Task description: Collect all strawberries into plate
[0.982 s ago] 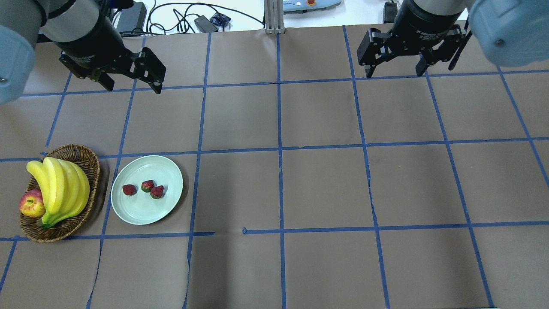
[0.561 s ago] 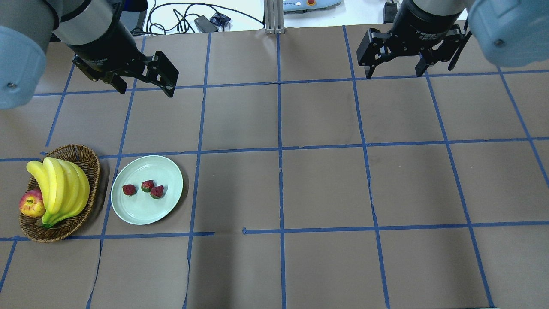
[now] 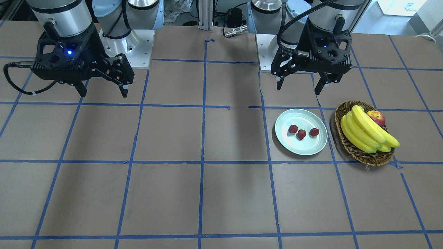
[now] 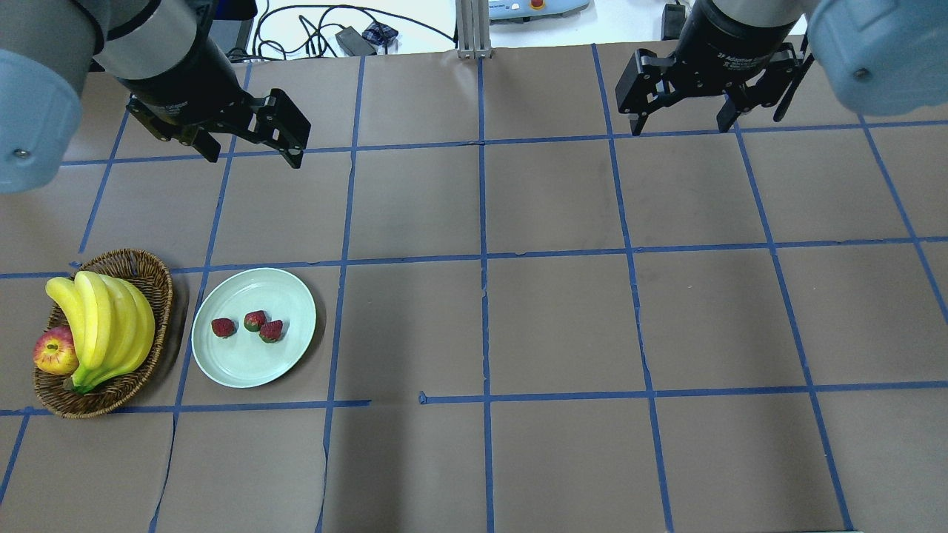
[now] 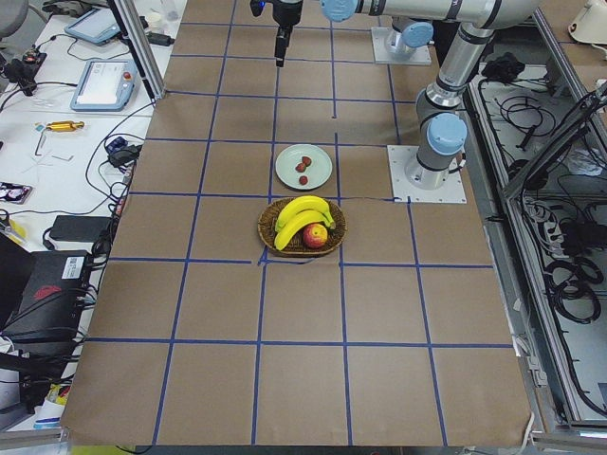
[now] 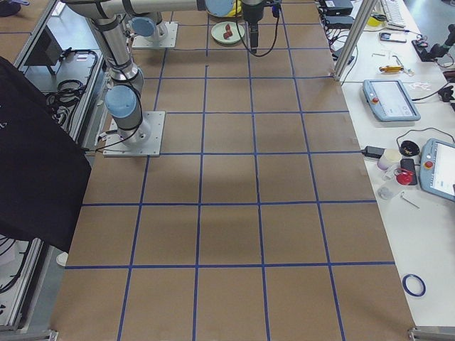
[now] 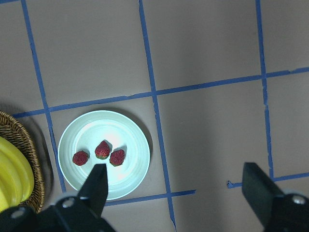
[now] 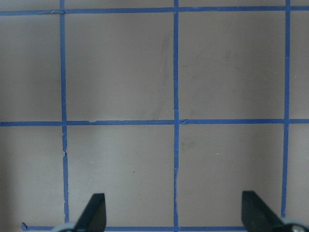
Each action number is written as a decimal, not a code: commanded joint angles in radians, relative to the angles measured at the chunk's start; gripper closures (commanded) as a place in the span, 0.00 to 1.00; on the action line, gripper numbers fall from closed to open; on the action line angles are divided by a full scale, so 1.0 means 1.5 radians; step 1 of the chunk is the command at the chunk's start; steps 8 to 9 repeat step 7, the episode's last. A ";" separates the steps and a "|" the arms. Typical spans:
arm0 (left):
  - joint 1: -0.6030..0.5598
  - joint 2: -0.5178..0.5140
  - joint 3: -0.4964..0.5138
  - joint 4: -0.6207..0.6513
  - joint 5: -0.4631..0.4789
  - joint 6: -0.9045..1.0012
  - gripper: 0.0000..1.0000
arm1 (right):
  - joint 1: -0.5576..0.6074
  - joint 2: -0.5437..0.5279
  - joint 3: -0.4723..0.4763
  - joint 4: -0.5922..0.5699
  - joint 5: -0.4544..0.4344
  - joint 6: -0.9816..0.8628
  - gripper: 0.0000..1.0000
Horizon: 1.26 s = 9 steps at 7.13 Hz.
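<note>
Three strawberries [image 4: 224, 327] [image 4: 255, 320] [image 4: 271, 331] lie close together inside the pale green plate [image 4: 252, 366] on the table's left. They also show in the front view [image 3: 301, 134] on the plate [image 3: 301, 148] and in the left wrist view [image 7: 102, 150] on the plate [image 7: 104, 126]. My left gripper [image 4: 253, 157] is open and empty. It hovers high, back from the plate toward my base [image 3: 298, 88]. My right gripper [image 4: 679, 127] is open and empty over bare table on the far right [image 3: 104, 94].
A brown wicker basket [image 4: 144, 268] with bananas [image 4: 104, 326] and an apple [image 4: 53, 352] stands just left of the plate. Brown paper with a blue tape grid covers the table. Cables and boxes lie beyond the table's far edge.
My left gripper has shifted a little to the right, staying open. The strawberries, the plate and my right arm have not moved.
</note>
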 commanded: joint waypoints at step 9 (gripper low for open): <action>0.006 0.003 0.005 -0.007 -0.016 0.005 0.00 | 0.000 0.000 0.000 0.000 0.000 0.000 0.00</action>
